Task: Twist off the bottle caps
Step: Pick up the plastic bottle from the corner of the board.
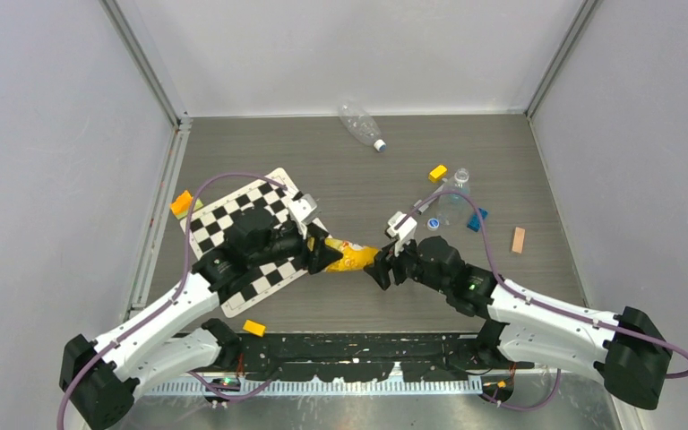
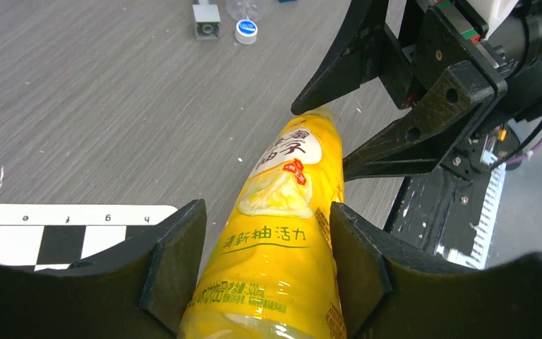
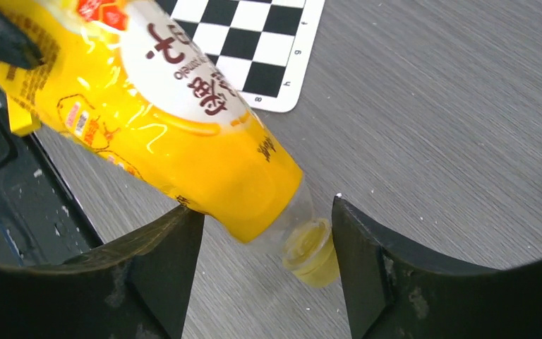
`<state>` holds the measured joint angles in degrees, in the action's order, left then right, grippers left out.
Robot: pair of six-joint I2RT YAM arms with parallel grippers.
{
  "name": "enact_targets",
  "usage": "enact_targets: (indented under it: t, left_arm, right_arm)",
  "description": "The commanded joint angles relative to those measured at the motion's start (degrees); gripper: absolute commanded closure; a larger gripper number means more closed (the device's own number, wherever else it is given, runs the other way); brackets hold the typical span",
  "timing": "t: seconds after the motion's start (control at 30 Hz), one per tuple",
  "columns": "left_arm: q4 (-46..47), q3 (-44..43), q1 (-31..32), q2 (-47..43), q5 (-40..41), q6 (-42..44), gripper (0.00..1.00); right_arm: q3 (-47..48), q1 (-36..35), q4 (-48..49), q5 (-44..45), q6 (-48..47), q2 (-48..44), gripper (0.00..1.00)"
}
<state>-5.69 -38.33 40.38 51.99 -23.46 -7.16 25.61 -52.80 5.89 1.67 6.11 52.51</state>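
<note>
Left hand (image 2: 266,219) is clamping the one yellow bottle (image 1: 351,256) near the middle of the worktop (image 1: 340,184). Right hand (image 3: 267,208) is gaping loosely around its yellow cap (image 3: 312,254). The far clear bottle (image 1: 359,123) is wearing a pale cap (image 1: 380,145). A second clear bottle (image 1: 454,204) is sitting beside one loose blue-white cap (image 1: 433,224).

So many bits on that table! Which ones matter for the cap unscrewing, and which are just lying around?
For the job: yellow bottle, yellow cap, far clear bottle, nearer clear bottle, loose cap.
Lying about: checkerboard, yellow blocks, blue block, tan block.
</note>
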Motion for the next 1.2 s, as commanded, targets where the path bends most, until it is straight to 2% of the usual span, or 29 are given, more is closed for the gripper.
enact_targets:
  t: [0.0, 0.13, 0.4, 0.63, 0.77, 0.9, 1.0, 1.17]
  left_arm:
    - [3.36, 3.28, 0.45, -3.48, 4.35, -2.95, 1.0]
    - [3.44, 4.86, 0.46, -6.36, 7.13, -3.0, 1.0]
    - [6.91, 9.25, 0.43, -11.93, 11.06, -3.21, 1.0]
    - [9.51, 11.56, 0.45, -15.12, 13.59, -4.16, 1.0]
    - [13.32, 14.62, 0.4, -18.56, 16.19, -5.27, 1.0]
    - [23.02, 19.87, 0.46, -22.57, 16.94, -6.88, 1.0]
    - [29.25, 23.09, 0.47, -24.37, 16.96, -7.34, 1.0]
    - [34.22, 25.5, 0.43, -26.02, 17.42, -6.74, 1.0]
  right_arm:
    - [5.08, 1.27, 9.65, 12.29, 13.1, -1.71, 0.27]
    - [4.22, 1.29, 12.02, 13.56, 16.0, -3.53, 0.22]
    - [3.93, 1.29, 14.32, 13.94, 20.26, -4.33, 0.2]
    - [3.59, 1.29, 14.68, 20.19, 24.52, -5.14, 0.2]
    - [6.36, 1.38, 8.16, 27.16, 31.42, -4.66, 0.2]
    - [8.89, 1.38, 5.55, 27.16, 38.0, -2.13, 0.2]
    - [8.24, 1.38, 9.27, 26.9, 44.82, 0.23, 0.2]
    - [5.62, 1.38, 15.18, 29.54, 58.14, 3.54, 0.21]
